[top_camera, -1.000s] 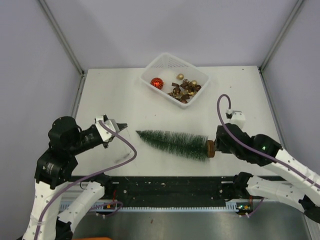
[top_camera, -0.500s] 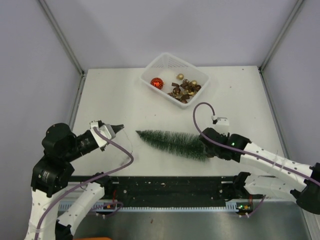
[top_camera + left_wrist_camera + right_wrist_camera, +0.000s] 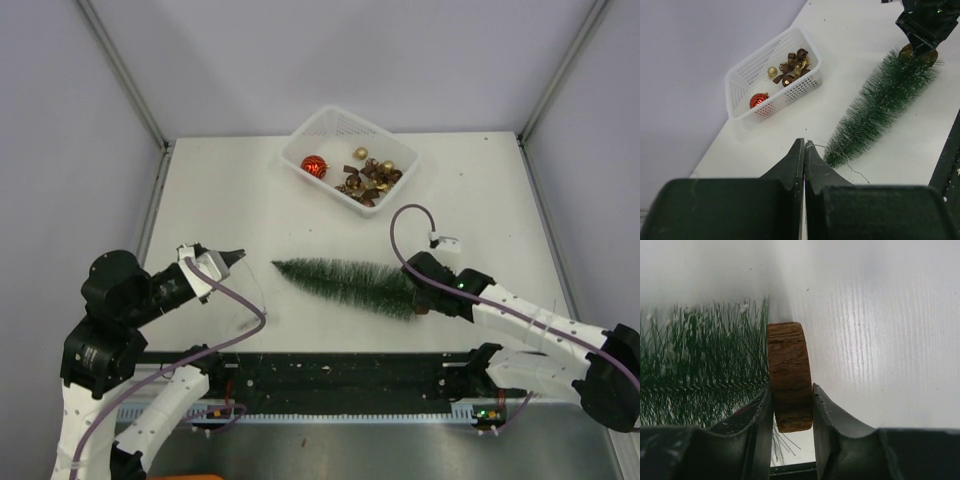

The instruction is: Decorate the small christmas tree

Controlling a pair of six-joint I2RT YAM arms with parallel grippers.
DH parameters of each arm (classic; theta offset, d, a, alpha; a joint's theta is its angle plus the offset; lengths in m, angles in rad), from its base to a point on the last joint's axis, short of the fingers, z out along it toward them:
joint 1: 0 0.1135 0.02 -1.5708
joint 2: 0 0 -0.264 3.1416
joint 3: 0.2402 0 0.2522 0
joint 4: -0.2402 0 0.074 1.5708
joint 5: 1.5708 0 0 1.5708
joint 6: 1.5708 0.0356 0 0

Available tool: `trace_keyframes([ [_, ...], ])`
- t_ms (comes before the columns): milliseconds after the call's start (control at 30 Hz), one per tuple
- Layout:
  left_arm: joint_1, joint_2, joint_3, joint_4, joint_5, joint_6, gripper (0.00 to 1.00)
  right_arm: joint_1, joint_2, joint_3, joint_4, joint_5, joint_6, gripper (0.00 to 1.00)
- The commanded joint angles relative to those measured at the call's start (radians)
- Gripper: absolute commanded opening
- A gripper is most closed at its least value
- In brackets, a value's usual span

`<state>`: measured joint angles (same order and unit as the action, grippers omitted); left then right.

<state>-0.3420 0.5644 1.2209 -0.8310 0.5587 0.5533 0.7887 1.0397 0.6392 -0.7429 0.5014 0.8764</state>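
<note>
**Item: small christmas tree** [image 3: 348, 283]. We list a slim cone of dark green bristles, the tips frosted white, on a round brown wooden disc base [image 3: 787, 350] with a streaked grain. It lies on its side on the white table [image 3: 220, 190], at the middle of the near half. Its tip points to 9 o'clock and its base to about 4 o'clock in the top view.

**Right gripper** [image 3: 791, 390]. We find it clamped on the wooden disc base, one finger against each flat face. The disc stands on edge between them.

**Left gripper** [image 3: 235, 256]. Its fingers are pressed together with a thin wire-like strand between their tips. It sits at 9 o'clock of the tree's tip, apart from it.

**White perforated basket** [image 3: 308, 130]. It stands at 12 o'clock of the tree, well apart. It holds a red bauble [image 3: 314, 166], a gold bauble [image 3: 360, 153] and a heap of brown and gold trimmings [image 3: 365, 185].

**Hidden or unclear.**
- From above, the right gripper covers most of the base, and only a brown sliver shows at its near side.
- In the right wrist view the fingers hide the disc's lower sides, and the frame cuts off all but the widest bristles.
- In the left wrist view a thin wire-like strand trails from the left gripper's fingertips. We cannot tell what it is.
- We cannot sort the heap of trimmings into single pieces.
</note>
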Motion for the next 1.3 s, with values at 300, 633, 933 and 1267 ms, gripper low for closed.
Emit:
trace_keyframes([
  [300,0.003,0.003,-0.027,0.066,-0.003,0.027,0.0,-0.008,-0.171,0.316,-0.311,0.066,-0.152,0.08],
  [633,0.003,-0.014,-0.054,0.086,-0.017,0.028,0.0,-0.008,-0.066,0.714,-0.642,0.171,-0.333,0.14],
  [933,0.003,-0.064,-0.055,0.107,-0.107,0.068,0.0,-0.008,0.098,0.911,-0.688,0.426,-0.482,0.1],
  [1267,0.003,-0.086,0.052,0.021,-0.266,0.172,0.0,-0.005,0.275,0.863,-0.601,0.856,-0.59,0.09],
])
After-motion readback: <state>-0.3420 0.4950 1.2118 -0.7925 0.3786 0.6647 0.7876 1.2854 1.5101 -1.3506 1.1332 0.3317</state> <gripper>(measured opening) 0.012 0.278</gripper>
